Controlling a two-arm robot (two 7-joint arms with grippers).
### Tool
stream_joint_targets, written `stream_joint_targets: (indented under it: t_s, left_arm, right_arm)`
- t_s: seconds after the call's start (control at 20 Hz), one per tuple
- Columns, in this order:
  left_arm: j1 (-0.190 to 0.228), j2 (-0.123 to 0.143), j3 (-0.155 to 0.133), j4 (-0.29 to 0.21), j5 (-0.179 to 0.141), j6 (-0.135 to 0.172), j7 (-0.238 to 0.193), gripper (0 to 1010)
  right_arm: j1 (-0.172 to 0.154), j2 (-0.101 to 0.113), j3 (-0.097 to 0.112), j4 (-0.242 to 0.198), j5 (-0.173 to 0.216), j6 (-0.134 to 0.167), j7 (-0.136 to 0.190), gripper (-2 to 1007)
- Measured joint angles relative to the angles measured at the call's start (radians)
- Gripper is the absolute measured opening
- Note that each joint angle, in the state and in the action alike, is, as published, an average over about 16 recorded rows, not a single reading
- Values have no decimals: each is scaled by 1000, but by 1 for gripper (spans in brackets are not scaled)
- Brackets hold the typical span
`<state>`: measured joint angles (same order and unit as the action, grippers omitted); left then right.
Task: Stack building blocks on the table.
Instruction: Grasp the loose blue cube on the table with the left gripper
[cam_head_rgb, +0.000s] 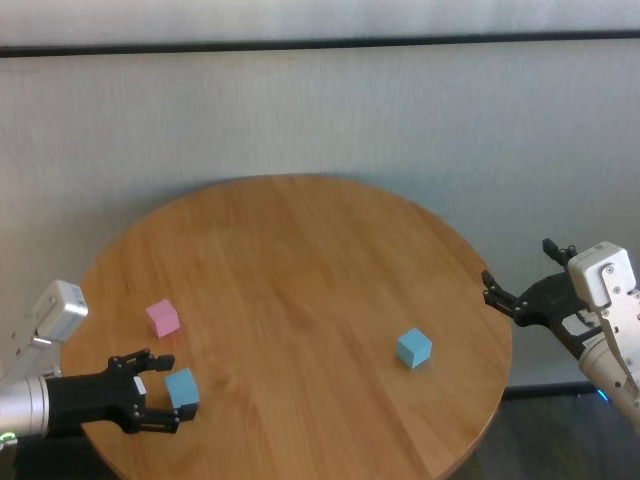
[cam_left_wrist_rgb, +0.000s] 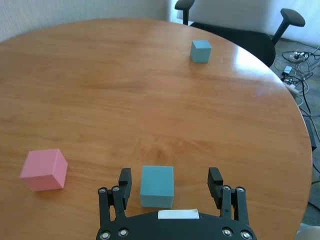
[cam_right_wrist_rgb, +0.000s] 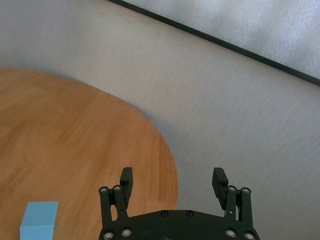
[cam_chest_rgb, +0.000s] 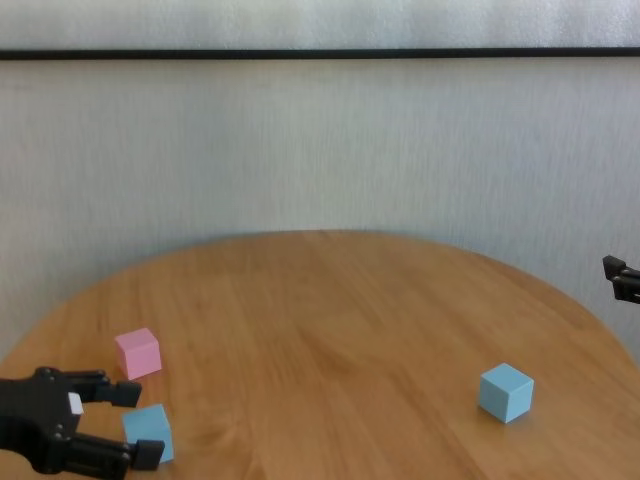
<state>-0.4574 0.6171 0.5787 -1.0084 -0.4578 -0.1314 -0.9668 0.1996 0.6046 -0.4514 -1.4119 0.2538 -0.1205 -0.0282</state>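
one office chair (cam_left_wrist_rgb: 280, 22), left wrist only

On the table (cam_head_rgb: 300, 260) we see 3 blocks, none stacked. The near-left block (cam_head_rgb: 182, 388) sits between the fingers of the left gripper (cam_head_rgb: 150, 392). The second block (cam_head_rgb: 163, 318) lies just behind it, apart. The third block (cam_head_rgb: 413, 348) lies well to the right; the right gripper (cam_head_rgb: 520, 290) hangs beyond the table's right edge.
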Motion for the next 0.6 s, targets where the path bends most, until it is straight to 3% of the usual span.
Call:
stream_joint_targets:
  t_s: [0.6]
  left_arm:
    - [-16, -18, 16, 32, 23, 7, 5, 1000]
  right_arm:
    - [0, 0, 0, 0, 0, 0, 0, 1001]
